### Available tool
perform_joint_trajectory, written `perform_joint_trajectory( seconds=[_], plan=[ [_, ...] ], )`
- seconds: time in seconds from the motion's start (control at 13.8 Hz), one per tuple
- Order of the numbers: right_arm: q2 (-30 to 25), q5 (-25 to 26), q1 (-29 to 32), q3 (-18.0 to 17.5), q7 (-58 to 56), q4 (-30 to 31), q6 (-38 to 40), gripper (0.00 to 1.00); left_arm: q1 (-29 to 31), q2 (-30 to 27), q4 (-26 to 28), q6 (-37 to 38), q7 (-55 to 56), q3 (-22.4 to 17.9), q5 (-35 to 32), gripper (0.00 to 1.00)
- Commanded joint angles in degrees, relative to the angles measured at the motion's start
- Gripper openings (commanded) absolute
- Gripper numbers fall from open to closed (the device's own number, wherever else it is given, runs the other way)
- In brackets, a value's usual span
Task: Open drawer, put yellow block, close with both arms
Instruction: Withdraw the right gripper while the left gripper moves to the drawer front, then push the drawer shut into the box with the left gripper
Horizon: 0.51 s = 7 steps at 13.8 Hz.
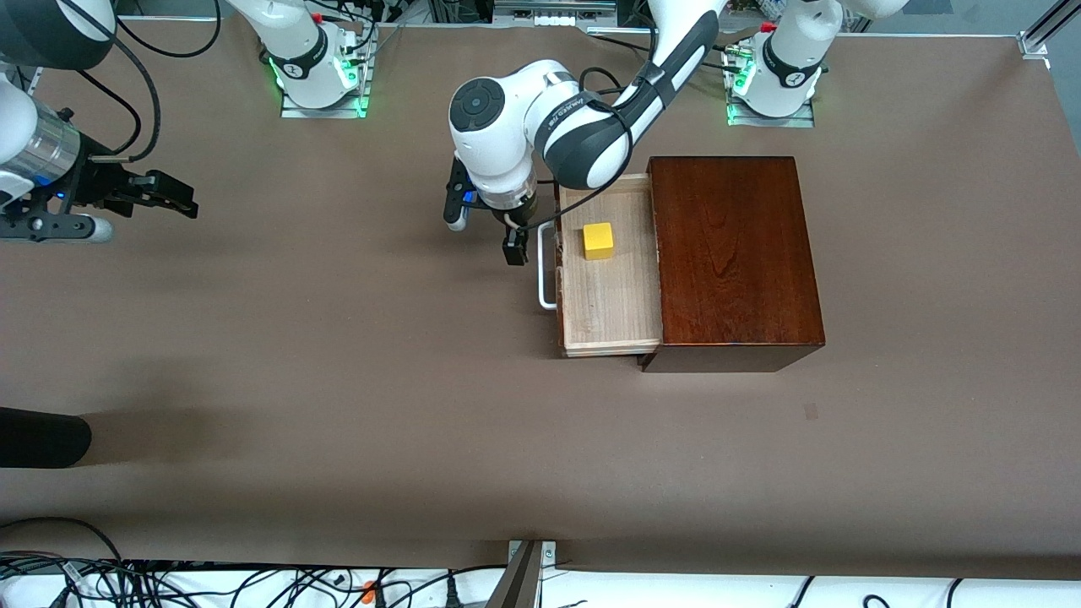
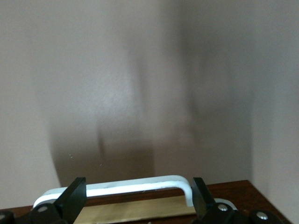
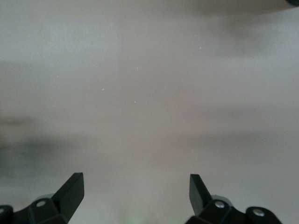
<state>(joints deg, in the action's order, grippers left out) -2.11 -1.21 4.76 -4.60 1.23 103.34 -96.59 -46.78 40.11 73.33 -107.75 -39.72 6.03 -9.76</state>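
The yellow block (image 1: 598, 241) lies in the open drawer (image 1: 610, 295). The left gripper (image 1: 513, 247) hangs at the white handle (image 2: 140, 186), jaws spread just short of it. The right gripper (image 1: 165, 196) waits well apart over the table (image 1: 338, 380), jaws spread.

Only faint, hardly readable "FRANKA" lettering on the left arm (image 1: 583, 127)'s white link.

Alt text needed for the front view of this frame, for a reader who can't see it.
A yellow block sits in the pulled-out drawer of a dark wooden box, on a brown table. The open left gripper is at the drawer's white handle. The open right gripper waits over bare table at the right arm's end.
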Motion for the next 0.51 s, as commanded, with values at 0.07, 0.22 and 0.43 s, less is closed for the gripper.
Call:
perform_joint_trajectory(
  seconds=[0.07,0.22,0.43],
  plan=[
    [-3.6,-0.1,-0.5,1.4,0.7,-0.2,-0.5,1.00,-0.2,0.8,-0.3,1.1,-0.9,-0.6,-1.9,1.00],
    [-3.4,-0.2,-1.0,1.6,0.7,-0.2,-0.4,1.00,0.0,0.8,0.1,2.5,-1.0,-0.9,-3.4,1.00],
    [-2.0,-0.5,-1.1,3.1,1.7,-1.5,1.7,1.00,0.2,0.4,0.0,6.2,-0.9,-1.5,-4.0,1.00]
  ],
)
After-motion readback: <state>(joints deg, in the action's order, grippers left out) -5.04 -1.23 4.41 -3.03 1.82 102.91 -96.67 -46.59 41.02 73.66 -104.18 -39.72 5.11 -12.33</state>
